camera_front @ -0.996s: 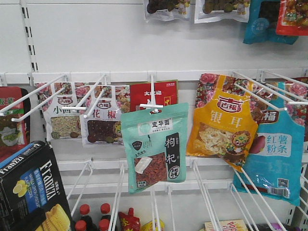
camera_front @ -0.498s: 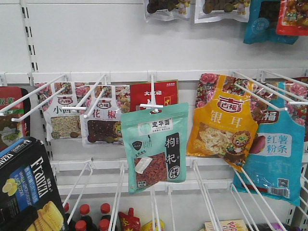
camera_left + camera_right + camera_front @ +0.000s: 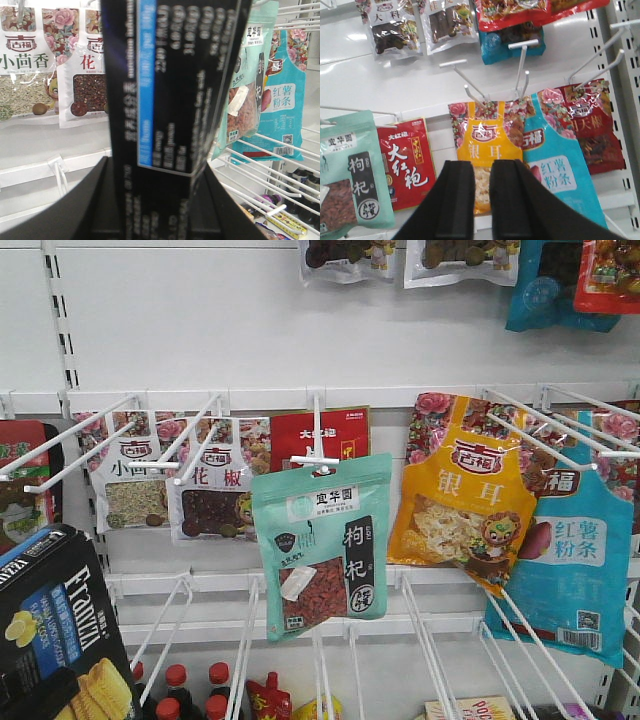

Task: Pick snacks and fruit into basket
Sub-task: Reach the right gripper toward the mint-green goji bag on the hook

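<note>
My left gripper (image 3: 157, 172) is shut on the black-and-blue Franzzi box (image 3: 170, 100), which stands upright between its fingers and fills the middle of the left wrist view. In the front view that box (image 3: 55, 630) sits at the lower left, tilted. The mint-green pouch with red berries (image 3: 320, 545) hangs on a centre hook, to the right of the box (image 3: 245, 100). My right gripper (image 3: 482, 167) has its jaws nearly together with only a thin slit and nothing between them, facing the shelf with the mint-green pouch (image 3: 347, 170) at far left. The basket and any fruit are out of view.
An orange pouch (image 3: 460, 510) and a blue-teal pouch (image 3: 575, 560) hang right of the mint-green one. White wire hooks (image 3: 90, 435) jut out toward me. A red pouch (image 3: 330, 435) hangs behind. Red-capped bottles (image 3: 190, 690) stand on the lower shelf.
The Franzzi box has moved slightly left in the front view; over the last half second it has hardly shifted. The hanging pouches are unmoved.
</note>
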